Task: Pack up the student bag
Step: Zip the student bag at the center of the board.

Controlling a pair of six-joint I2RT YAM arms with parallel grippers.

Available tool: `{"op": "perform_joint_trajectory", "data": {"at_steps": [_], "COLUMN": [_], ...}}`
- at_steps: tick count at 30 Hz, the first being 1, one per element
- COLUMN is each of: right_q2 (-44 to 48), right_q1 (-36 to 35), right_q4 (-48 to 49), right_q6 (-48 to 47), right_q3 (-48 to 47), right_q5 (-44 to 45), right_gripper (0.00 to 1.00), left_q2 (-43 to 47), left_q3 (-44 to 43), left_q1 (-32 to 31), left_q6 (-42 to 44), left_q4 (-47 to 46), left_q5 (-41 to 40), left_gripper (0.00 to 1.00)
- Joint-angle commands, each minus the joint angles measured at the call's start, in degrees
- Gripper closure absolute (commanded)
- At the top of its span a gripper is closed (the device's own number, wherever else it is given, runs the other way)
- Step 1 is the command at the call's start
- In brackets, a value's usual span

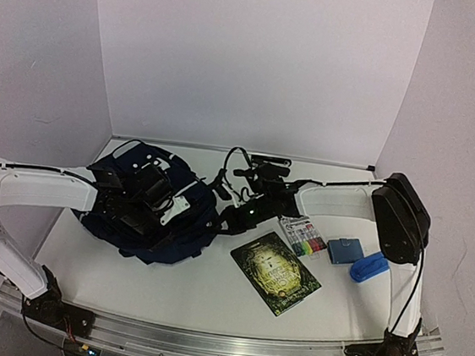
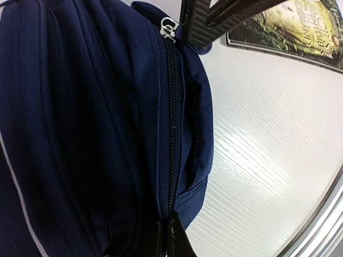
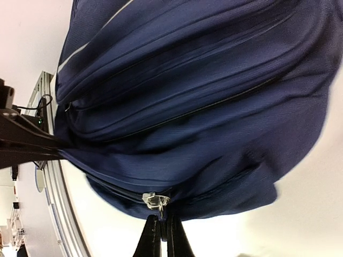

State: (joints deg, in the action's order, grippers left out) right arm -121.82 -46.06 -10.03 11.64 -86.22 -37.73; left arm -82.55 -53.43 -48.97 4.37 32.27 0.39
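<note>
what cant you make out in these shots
Inside the backpack: hidden everywhere; zipper closed.
The left gripper: mostly cut off by the left wrist view's bottom edge, under its arm from above.
The book title: too small from above, cropped in left wrist view.
The blue thing beside the pouch: too small to name.

I count one large navy-blue fabric backpack (image 1: 175, 244) on the left, one dark green-and-gold illustrated book (image 1: 275, 272) near centre, one clear pack of coloured markers (image 1: 304, 236), one small blue rectangular pouch (image 1: 343, 250), one bright blue plastic stapler-shaped item (image 1: 369, 267) far right
</note>
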Motion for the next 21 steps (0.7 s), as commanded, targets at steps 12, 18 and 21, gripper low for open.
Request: {"op": "perform_joint_trajectory", "data": {"at_steps": [12, 18, 21], "right_q2": [1.26, 1.34, -1.04], "right_q1": [3.22, -4.76, -4.95], "right_q4": [-1.85, 2.74, 2.84], "right_q6": [-0.80, 5.26, 5.92], "right_q3": [1.66, -1.29, -4.64], "right_q5": [0.49, -1.15, -0.28], "right_gripper": [1.00, 1.00, 1.00], "left_q2": [8.10, 11.07, 13.16], "left_q3": [1.22, -2.90, -3.75], "left_q1": [14.73, 13.04, 11.67], "left_q6": [9.47, 9.12, 7.87], "left_q4": [11.49, 11.75, 10.86], "left_q5": [-10.20, 1.64, 4.79], "left_gripper": [1.00, 0.71, 0.57]}}
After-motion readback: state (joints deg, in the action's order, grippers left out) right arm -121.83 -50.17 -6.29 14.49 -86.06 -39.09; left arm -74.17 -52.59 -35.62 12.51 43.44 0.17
